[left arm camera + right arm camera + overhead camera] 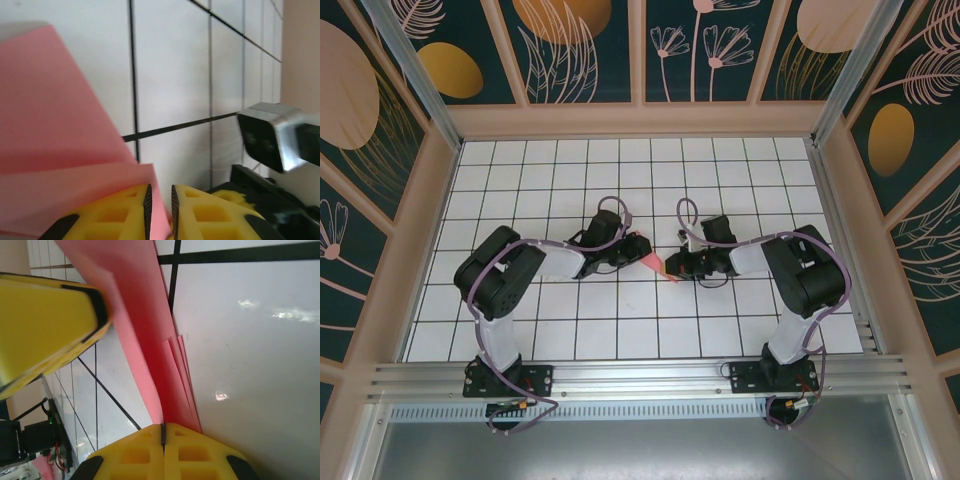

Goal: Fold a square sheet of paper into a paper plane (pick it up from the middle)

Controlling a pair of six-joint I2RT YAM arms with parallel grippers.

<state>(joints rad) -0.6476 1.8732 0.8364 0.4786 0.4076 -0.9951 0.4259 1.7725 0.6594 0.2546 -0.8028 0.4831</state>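
Note:
The paper plane [646, 259] is a salmon-pink folded piece with a sharp tip, held just above the table's middle between both arms. My right gripper [673, 268] is shut on its narrow end; in the right wrist view the layered paper [145, 330] runs out from the closed jaws [163, 426]. My left gripper [631, 251] is at the wider end. In the left wrist view its jaws [160, 191] stand a narrow gap apart, with a flap of the paper [50, 125] passing between them and lying against the left pad.
The white grid table [620, 330] is bounded by patterned walls on three sides. My left gripper's yellow finger [45, 325] appears close in the right wrist view. The right arm's wrist camera [272, 135] is near in the left wrist view.

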